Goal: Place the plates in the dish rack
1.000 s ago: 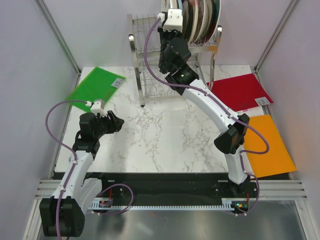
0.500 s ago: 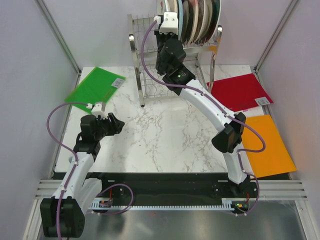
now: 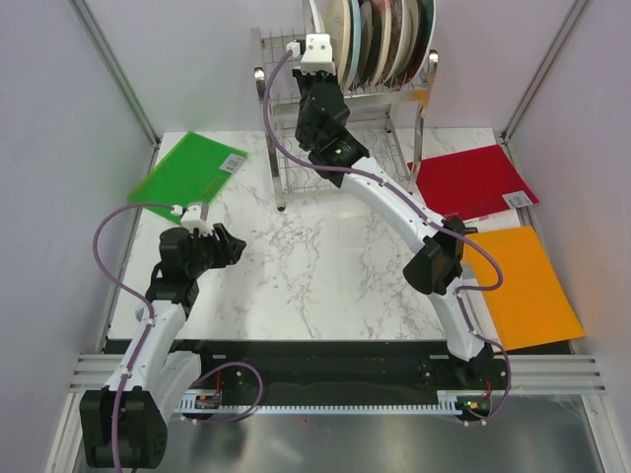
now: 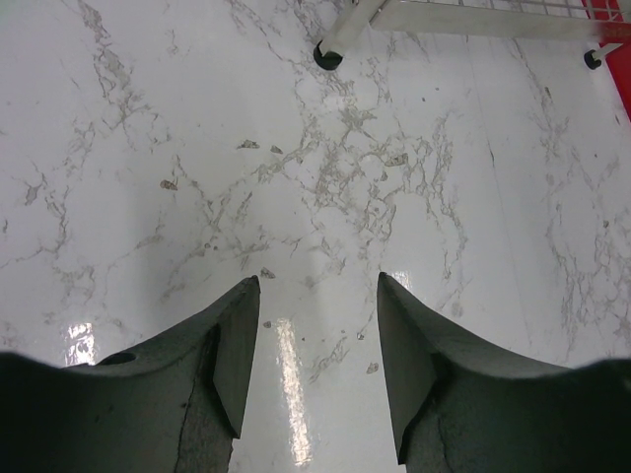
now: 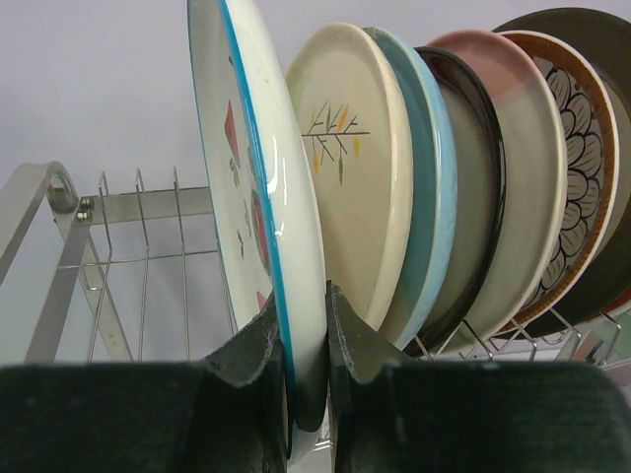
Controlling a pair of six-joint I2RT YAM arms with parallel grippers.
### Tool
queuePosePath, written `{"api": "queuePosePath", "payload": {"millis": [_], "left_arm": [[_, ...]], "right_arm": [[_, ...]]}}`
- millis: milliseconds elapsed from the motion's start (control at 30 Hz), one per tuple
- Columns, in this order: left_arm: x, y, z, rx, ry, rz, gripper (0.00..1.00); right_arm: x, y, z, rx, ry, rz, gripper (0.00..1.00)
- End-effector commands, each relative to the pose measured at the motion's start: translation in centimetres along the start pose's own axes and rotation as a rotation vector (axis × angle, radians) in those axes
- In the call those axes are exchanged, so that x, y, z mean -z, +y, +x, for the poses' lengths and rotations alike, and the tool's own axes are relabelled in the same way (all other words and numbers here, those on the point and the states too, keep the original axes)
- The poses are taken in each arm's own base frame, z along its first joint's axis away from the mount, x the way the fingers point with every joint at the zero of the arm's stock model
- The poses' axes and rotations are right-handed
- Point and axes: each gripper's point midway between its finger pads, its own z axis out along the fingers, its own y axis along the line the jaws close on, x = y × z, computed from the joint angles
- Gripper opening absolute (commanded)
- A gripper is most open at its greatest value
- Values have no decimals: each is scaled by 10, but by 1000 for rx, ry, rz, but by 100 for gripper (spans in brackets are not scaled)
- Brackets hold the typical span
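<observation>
Several plates are seen standing on edge in the upper tier of the dish rack. None is seen on the marble table or on the green mat, the red mat or the orange mat. The loading is therefore judged to be nearly done. What appears to be the last piece, the watermelon plate, is held in line with the row and has not yet been let go. Its lower rim is pinched between the fingers of the right gripper, which are pressed together on it. The plate rises upright directly above the claw, at the left end of the row, just beside the leaf-sprig plate (whether its edge is seated in a slot is hidden by the fingers). The left gripper is held low over the table, well apart from the rack, its jaws spread with nothing between them.
</observation>
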Motion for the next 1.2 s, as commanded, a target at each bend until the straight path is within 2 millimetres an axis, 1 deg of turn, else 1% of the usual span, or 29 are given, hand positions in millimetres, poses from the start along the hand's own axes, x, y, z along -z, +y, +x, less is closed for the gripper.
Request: {"api": "queuePosePath", "payload": {"millis": [0,33,100,133,200,233,300,333,367,433,500,533,667,700,767,800,833,867,900,933,967,1000,1033,1067,1100,1133,1167], "left_arm": [[0,-3,-10,-3,-48,10,58],[-1,-3,-10,-2,-46,11,58],[-1,-2,-8,2,-40,9,58],[-2,-2,-8,3,-39,7,58],[-2,-2,-7,4,-37,6,59],[-2,-2,-9,4,-41,8,59],[-3,-1,-6,5,-32,7,59],[-3,-1,-6,6,-31,5,59],[-3,-2,-7,5,-31,8,59],[-3,-1,-7,7,-30,6,59],[-4,-2,-7,8,-27,8,59],[-4,-1,-6,11,-24,7,59],[-5,-2,-6,13,-20,9,59],[-5,-1,-5,14,-19,9,59],[-5,-2,-5,16,-18,12,59],[-4,-3,-5,16,-20,16,59],[-4,-3,-5,14,-19,17,59],[-4,-3,-5,16,-19,17,59],[-4,-3,-5,17,-21,18,59],[-4,-4,-6,18,-25,19,59],[-3,-4,-7,18,-26,21,59],[-3,-4,-6,20,-24,21,59],[-3,-4,-6,21,-26,21,59],[-3,-6,-10,14,-50,30,59],[-3,-6,-10,15,-52,31,59],[-3,-6,-9,18,-52,31,59],[-3,-6,-9,17,-52,34,59]], "right_arm": [[-4,-25,-51,-120,-113,72,0],[-5,-21,-44,-109,-108,66,0],[-7,-20,-43,-105,-113,69,0],[-10,-18,-36,-94,-109,70,0],[-15,-19,-33,-95,-115,72,1],[-19,-19,-27,-88,-112,75,9],[-23,-17,-23,-87,-117,61,20],[-25,-18,-21,-84,-118,61,29],[-26,-19,-22,-91,-126,64,32],[-27,-18,-25,-92,-139,51,34],[-28,-19,-26,-94,-151,48,34],[-27,-19,-31,-95,-161,40,35],[-26,-20,-34,-94,-166,34,35],[-25,-20,-32,-92,-161,35,35],[-23,-23,-35,-94,-159,38,35],[-22,-22,-33,-84,-151,37,35],[-18,-25,-41,-85,-156,37,35],[-15,-26,-43,-62,-158,42,36],[-12,-24,-38,-38,-150,39,36],[-6,-27,-47,-35,-157,38,36],[-4,-29,-48,-7,-159,41,36],[-2,-27,-40,17,-146,32,36],[-1,-31,-44,22,-149,32,34],[0,-31,-44,31,-150,30,32],[0,-30,-38,57,-143,30,29],[-1,-30,-37,70,-143,32,18],[-2,-30,-35,75,-142,42,17]]}}
